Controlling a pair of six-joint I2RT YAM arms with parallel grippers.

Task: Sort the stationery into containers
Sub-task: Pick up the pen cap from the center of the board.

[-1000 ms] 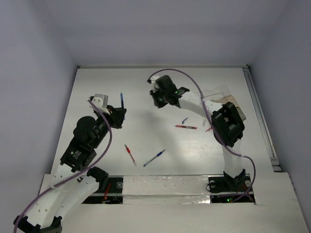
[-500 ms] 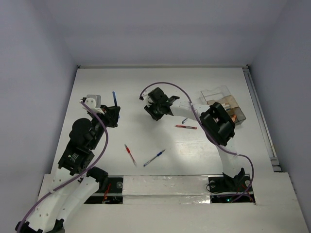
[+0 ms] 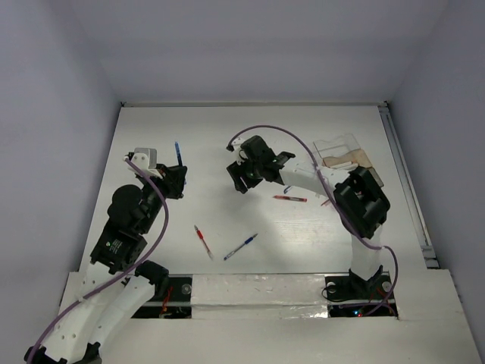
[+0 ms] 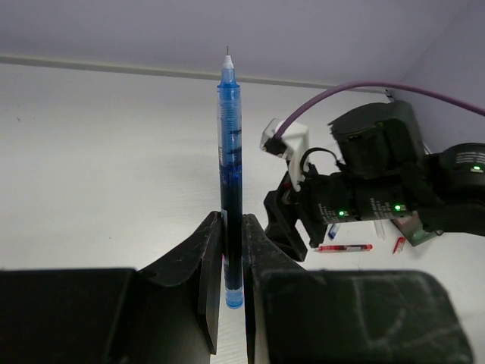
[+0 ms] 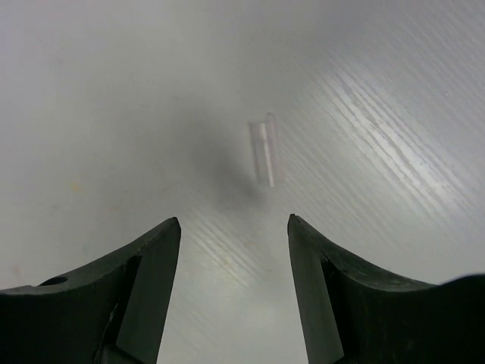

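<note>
My left gripper (image 3: pixel 175 176) (image 4: pixel 231 218) is shut on a blue pen (image 3: pixel 178 151) (image 4: pixel 229 152), holding it near its lower end so it stands up from the jaws. My right gripper (image 3: pixel 239 180) (image 5: pixel 233 221) is open over the table's middle, with nothing between its fingers. A small clear cap-like piece (image 5: pixel 264 153) lies on the table just beyond its fingertips. The clear organiser box (image 3: pixel 342 151) sits at the right and is partly hidden by the right arm. On the table lie a red pen (image 3: pixel 290 199) (image 4: pixel 345 247), a red-and-white pen (image 3: pixel 202 241) and a blue pen (image 3: pixel 241 246).
A short blue piece (image 3: pixel 288 188) and a small red item (image 3: pixel 326 202) lie near the right arm's forearm. Some red wiring (image 3: pixel 166 296) sits by the left arm's base. Walls close the table at the back and on both sides.
My right gripper has opened wide and shifted slightly over the table's middle. My left gripper carried the blue pen a little leftward, then held still.
</note>
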